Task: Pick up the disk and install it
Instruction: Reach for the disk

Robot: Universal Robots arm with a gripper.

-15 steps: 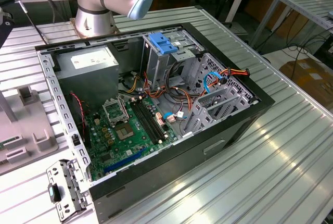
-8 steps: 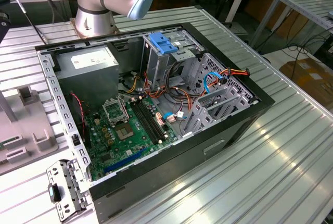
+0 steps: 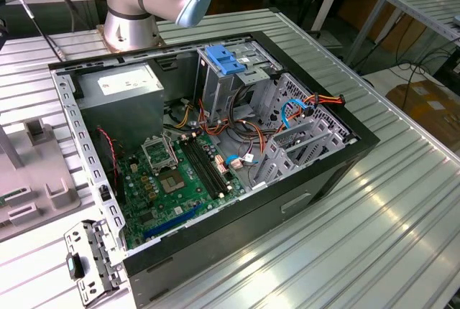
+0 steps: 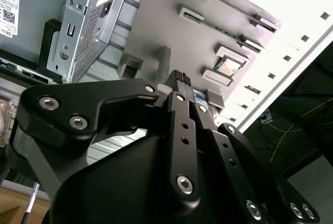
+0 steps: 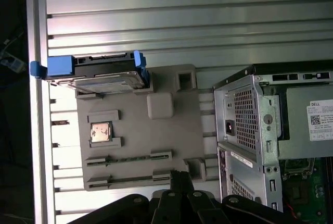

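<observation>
You're looking at disk (image 5: 99,73) wearing blue side rails on dark body, silvery face catching light. Fixture tray (image 5: 135,130) showing plain grey. Gripper (image 4: 181,78) showing matte black, silver screw heads dotting it. You're seeing motherboard (image 3: 180,180) showing green, drive-cage latch (image 3: 224,59) showing bright blue, power supply (image 3: 122,104) showing grey with white sticker. Table (image 3: 374,215) running in ribbed silver stripes.

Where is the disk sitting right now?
In the first wrist view, the disk lies on a corner of the grey parts tray, outside the open computer case, on the tray's side away from the case and near the edge of the table.
</observation>
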